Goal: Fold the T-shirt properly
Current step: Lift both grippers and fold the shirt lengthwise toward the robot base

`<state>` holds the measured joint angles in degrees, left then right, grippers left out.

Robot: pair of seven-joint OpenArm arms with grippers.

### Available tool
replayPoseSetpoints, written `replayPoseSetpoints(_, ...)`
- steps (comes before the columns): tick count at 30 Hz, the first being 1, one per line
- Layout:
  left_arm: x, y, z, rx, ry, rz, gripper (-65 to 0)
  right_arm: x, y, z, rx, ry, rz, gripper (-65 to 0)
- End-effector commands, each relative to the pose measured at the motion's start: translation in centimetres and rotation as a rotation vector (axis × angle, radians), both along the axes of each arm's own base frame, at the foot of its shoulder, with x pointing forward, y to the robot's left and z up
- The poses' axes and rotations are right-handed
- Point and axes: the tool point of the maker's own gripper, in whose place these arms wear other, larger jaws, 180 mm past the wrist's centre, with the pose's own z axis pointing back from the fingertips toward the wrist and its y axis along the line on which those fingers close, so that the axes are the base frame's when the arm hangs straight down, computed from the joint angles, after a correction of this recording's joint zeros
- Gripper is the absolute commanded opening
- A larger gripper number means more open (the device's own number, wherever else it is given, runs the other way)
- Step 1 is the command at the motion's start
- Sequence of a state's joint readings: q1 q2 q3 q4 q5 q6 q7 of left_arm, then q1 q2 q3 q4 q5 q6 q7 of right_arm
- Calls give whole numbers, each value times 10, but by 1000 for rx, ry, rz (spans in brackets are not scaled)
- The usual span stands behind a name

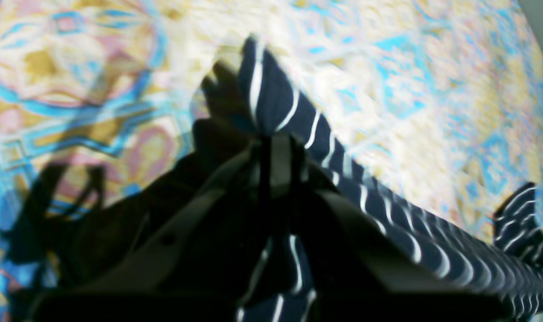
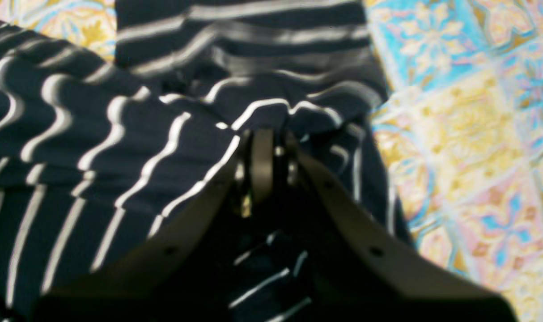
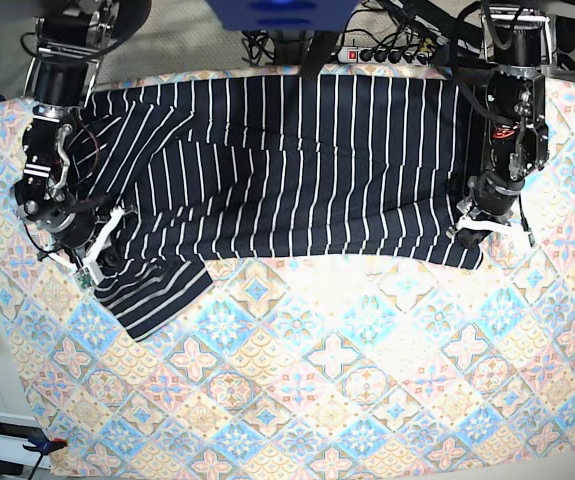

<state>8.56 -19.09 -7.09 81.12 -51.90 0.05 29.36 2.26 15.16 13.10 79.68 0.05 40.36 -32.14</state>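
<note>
Since the left wrist view shows the left claw [image 1: 278, 154] pressed together on a lifted edge of the striped T-shirt [image 1: 298, 120] above the patterned tablecloth [image 1: 432, 89], that corner should probably be carried over taut and level. Seen from the right wrist, the right claw [image 2: 265, 152] pinches bunched cloth near a sleeve, so both arms ought to move together. Across the base view I count one T-shirt, spread along the desk's far side, one tablecloth, and two claws.

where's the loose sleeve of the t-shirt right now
In the base view, the sleeve lies on the tablecloth at the T-shirt's lower left, beside the right gripper.
</note>
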Motion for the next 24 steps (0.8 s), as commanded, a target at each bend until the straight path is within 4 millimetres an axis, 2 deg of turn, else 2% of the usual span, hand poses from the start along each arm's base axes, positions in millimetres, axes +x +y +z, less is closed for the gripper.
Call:
replayPoseSetpoints(1,6,9,15,29,-43,1,-650,7,-13,22,-22,-65,-19,-639)
replayPoseSetpoints(5,-5,4,18,35,-48,-17,-650,-12,-21,28,-62,-66,-31,-639)
replayPoseSetpoints(10,-16,9,30,48,-65,-10,-650,-39,-27,27,-93,-49,-37,-639)
replayPoseSetpoints(14,-30,11,29,56,-54,-6,-650,-56,-24,27,-116,-38,-20,-639)
replayPoseSetpoints(19,-50,2,32,61,-43,-36,-650,-72,-20,26,-132,-25,-1,-639)
replayPoseSetpoints(24,-73,-3,25,62,-3,-52,-650,-87,-35,22,-144,0,-39,-639)
